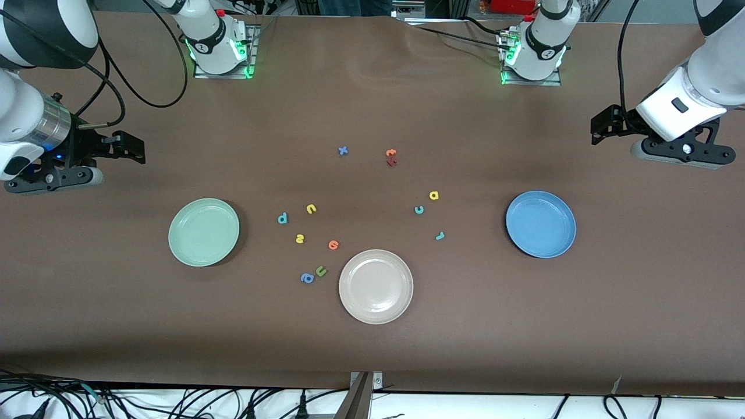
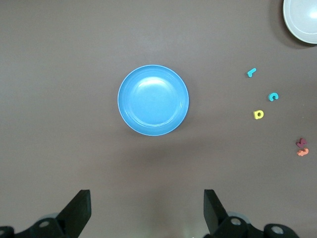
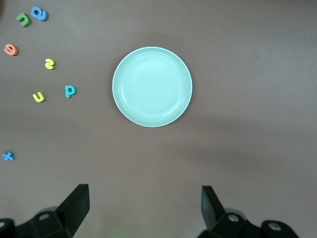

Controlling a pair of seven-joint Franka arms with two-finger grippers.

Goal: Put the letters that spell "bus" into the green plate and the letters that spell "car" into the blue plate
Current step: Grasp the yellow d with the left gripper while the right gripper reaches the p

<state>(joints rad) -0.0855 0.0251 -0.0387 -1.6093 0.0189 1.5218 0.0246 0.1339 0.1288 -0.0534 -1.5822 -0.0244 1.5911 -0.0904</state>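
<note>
Both plates sit empty: left pincer (image 2: 146, 210) over the desk by the blue plate (image 1: 540, 224), right pincer (image 3: 143, 210) by the green plate (image 1: 204, 232), both agape, holding nothing. Risk (likely): grabbing the green u (image 1: 320, 270) instead of the yellow u (image 1: 311, 208).

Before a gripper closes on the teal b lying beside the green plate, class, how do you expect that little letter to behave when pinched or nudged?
The teal b looks tiny and foam-like, so it is probably very light and slightly squashy. It lies flat on the brown table, so it should slide, not roll. Its low profile may make it slip out of the jaws.
</note>
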